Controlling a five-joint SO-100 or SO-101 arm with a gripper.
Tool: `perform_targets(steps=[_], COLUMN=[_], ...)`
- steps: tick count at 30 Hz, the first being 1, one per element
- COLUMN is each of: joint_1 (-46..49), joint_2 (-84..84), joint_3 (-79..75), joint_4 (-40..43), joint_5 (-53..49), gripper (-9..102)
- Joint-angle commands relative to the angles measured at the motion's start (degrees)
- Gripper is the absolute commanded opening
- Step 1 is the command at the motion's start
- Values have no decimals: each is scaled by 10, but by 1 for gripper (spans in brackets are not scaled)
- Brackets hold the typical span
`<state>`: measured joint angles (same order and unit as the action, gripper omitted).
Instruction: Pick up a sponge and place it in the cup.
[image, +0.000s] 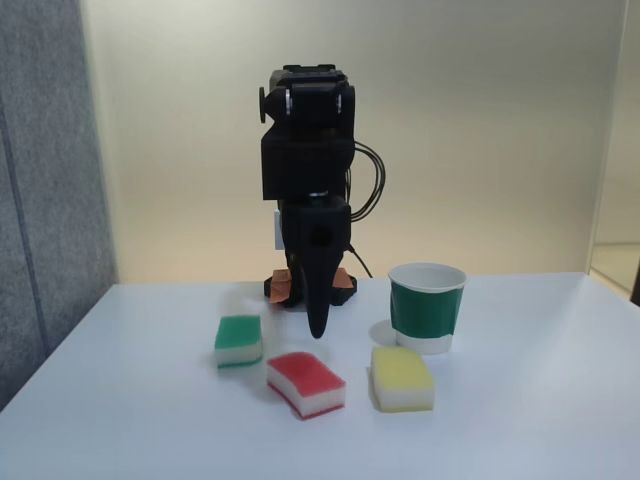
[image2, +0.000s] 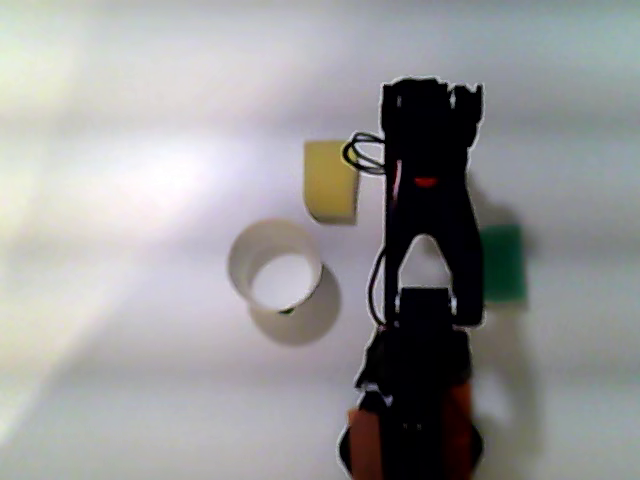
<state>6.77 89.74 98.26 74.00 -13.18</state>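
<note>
Our hand (image: 317, 325) hangs tip-down above the worktop (image: 130, 420), its fingers narrowed to a point and gripping nothing, just behind the sponge (image: 306, 383). We judge it is lined up there for a descent onto that red-topped block, which lies free between the green-topped sponge (image: 239, 340) and the yellow-topped sponge (image: 402, 378). The cup (image: 427, 306) stands upright behind the yellow one, mouth open, near enough for a short carry.

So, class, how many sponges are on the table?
3 in the fixed view: the green-topped sponge at left, the red-topped sponge in the middle nearest the camera, the yellow-topped sponge at right, before the cup.
</note>
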Motion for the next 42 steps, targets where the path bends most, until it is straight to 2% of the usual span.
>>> perform_targets(steps=[1, 10, 18, 22, 28, 30, 34, 42], joint_1=[6, 7, 17, 23, 30, 30, 28, 9], joint_2=[4, -36, -76, -99, -78, -64, -40, -40], joint_3=[-33, -89, -155, -171, -123, -97, -62, -61], joint_4=[23, 60, 60, 73, 94, 98, 80, 61], joint_5=[-134, -575, -871, -972, -1040, -1034, -1040, -1013], gripper=[0, 0, 0, 0, 0, 6, 11, 29])
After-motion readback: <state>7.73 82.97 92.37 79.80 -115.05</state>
